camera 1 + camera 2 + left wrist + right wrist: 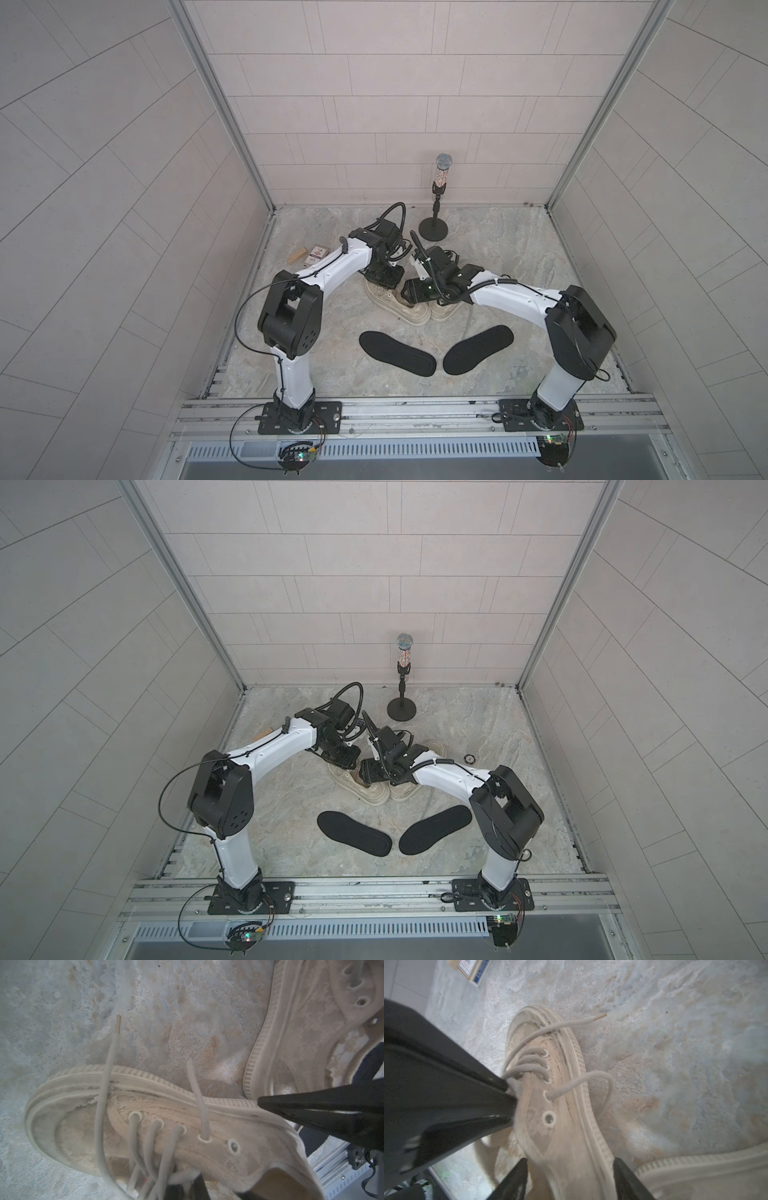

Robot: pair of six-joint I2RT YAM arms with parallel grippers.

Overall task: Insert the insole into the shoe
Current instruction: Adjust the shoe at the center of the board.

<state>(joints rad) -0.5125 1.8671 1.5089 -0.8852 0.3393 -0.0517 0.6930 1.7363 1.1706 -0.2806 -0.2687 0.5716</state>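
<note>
Insertion pending: both insoles [397,354] lie at 6 o'clock of the sneaker [415,313], whose tongue [515,1089] the left jaws pinch; right jaws straddle its sidewall [566,1147], open.

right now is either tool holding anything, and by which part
The left tool is shut on the worn beige canvas shoe, pinching its tongue and laces. The right tool straddles its side wall; grip cannot be told.

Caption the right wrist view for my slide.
Left gripper pinches the shoe at its laces; right gripper's jaws straddle its side.
</note>
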